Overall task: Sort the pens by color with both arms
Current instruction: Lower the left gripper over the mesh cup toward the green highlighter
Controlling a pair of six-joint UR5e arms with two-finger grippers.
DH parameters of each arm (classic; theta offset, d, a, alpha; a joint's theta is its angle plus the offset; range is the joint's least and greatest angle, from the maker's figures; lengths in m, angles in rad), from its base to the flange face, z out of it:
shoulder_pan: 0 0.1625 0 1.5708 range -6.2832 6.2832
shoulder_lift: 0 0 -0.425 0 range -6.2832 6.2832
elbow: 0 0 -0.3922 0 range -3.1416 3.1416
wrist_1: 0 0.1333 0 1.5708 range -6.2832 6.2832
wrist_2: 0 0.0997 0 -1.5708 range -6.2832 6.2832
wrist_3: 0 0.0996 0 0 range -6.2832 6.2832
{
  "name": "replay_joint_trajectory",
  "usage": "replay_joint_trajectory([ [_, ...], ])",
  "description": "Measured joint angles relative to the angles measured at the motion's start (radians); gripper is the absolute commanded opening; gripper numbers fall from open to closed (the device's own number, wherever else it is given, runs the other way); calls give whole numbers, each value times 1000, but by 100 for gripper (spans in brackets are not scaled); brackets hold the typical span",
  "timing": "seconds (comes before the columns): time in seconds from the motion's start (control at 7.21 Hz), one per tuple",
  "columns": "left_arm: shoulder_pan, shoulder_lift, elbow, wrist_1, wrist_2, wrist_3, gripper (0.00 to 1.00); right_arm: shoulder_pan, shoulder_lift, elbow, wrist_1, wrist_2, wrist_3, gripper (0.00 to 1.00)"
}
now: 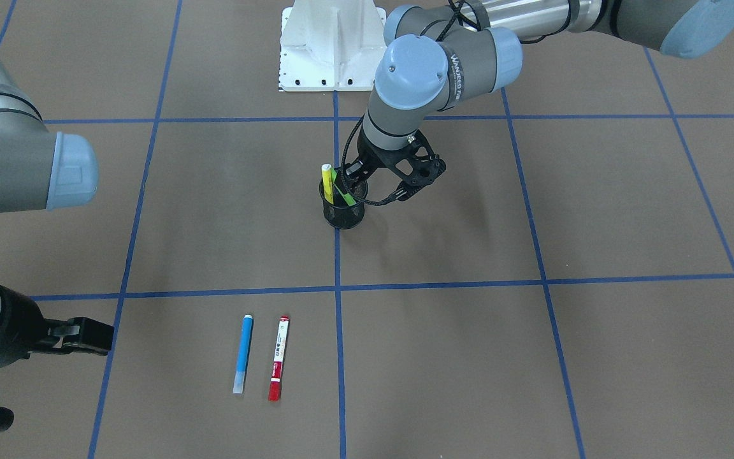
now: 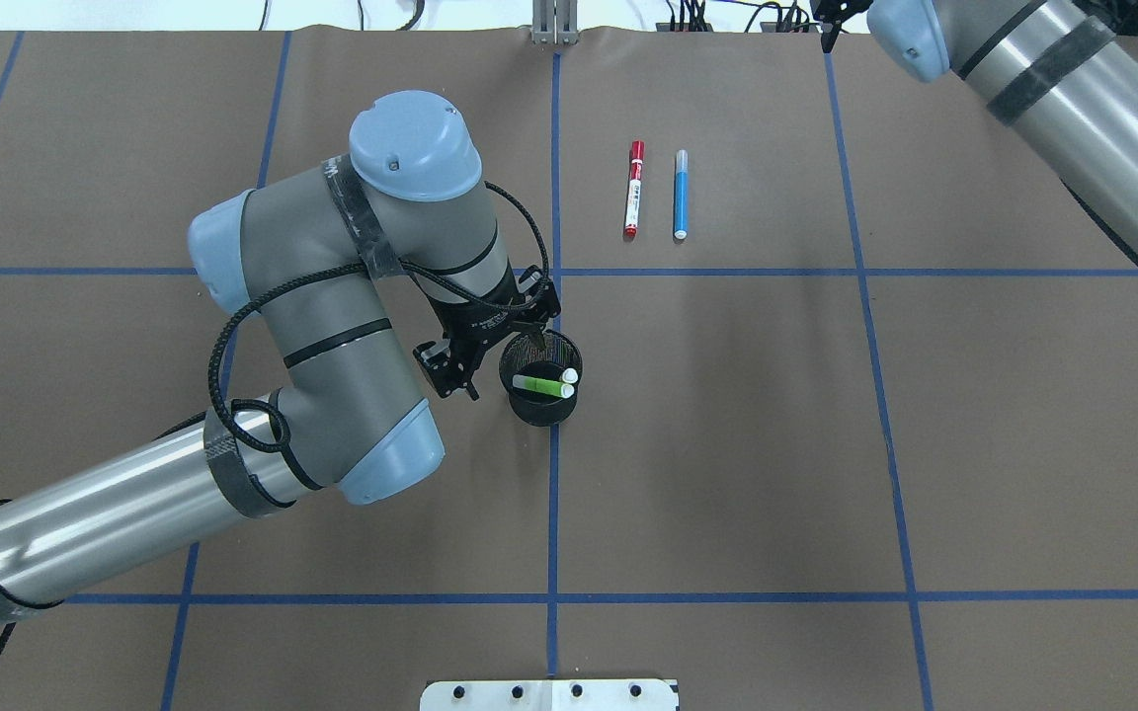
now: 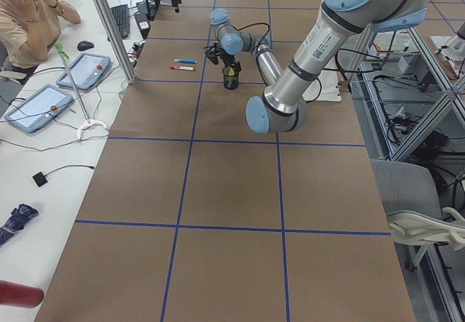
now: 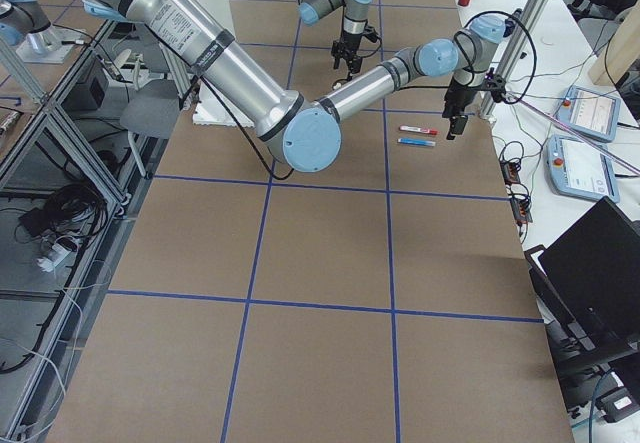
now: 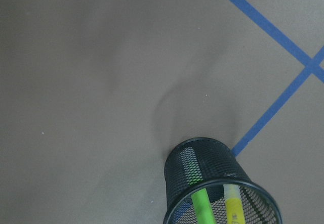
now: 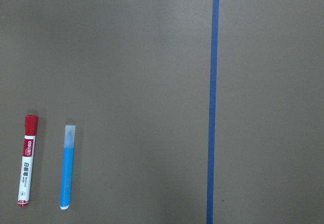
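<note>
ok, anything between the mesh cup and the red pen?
No objects. Overhead view shows only bare brown table cover crossed by a blue tape line between the mesh cup and the red pen.

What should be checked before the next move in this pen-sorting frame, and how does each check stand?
1. Green pen and yellow pen stand in the black mesh cup: ok.
2. Left pincer open and empty beside the cup: ok.
3. Left pincer clear of the cup's rim: cannot tell.
4. Red pen and blue pen lie flat, side by side, not touching: ok.
5. Right pincer open and empty: ok.
6. Right pincer lined up over a loose pen: not ok; both lie off to its side.
</note>
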State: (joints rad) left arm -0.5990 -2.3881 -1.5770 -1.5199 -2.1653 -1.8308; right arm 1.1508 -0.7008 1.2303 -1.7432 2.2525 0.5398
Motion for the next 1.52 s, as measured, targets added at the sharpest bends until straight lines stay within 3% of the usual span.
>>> replay_joint_trajectory([
  [0.42, 25, -11, 7, 0, 1, -38, 84, 0, -4, 0, 2, 1, -1, 100],
  [1.52, 48, -35, 21, 0, 3, -60, 84, 1, -7, 3, 2, 1, -1, 100],
])
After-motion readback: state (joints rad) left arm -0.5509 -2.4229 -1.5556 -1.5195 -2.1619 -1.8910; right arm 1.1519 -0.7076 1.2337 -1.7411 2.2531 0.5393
